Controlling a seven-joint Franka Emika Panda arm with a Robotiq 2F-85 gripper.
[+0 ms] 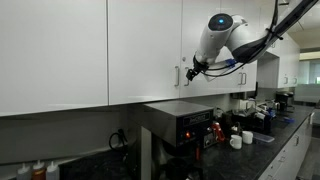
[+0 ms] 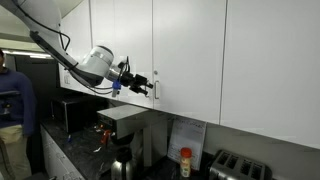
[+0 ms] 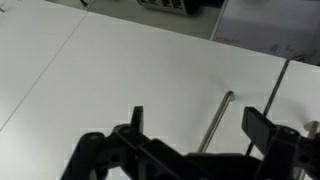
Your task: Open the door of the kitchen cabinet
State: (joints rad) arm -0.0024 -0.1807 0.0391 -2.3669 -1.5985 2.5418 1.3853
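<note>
The door (image 1: 195, 30) is a white upper panel of the kitchen cabinet; it also shows in an exterior view (image 2: 190, 50) and fills the wrist view (image 3: 150, 70). It is closed. Its slim silver bar handle (image 3: 215, 118) sits at its lower edge by the seam and also shows in an exterior view (image 2: 156, 88). My gripper (image 3: 200, 125) is open, with one finger on each side of the handle, and is not clamped on it. It shows in both exterior views (image 1: 190, 70) (image 2: 148, 84), right at the handle. The cabinet's inside is hidden.
Similar white doors (image 1: 145, 45) (image 2: 270, 60) flank the cabinet door. A silver coffee machine (image 1: 180, 125) (image 2: 122, 125) stands on the counter below. Mugs (image 1: 236, 140), a toaster (image 2: 238, 168) and a bottle (image 2: 185, 162) are on the counter. A person (image 2: 12, 100) stands at the side.
</note>
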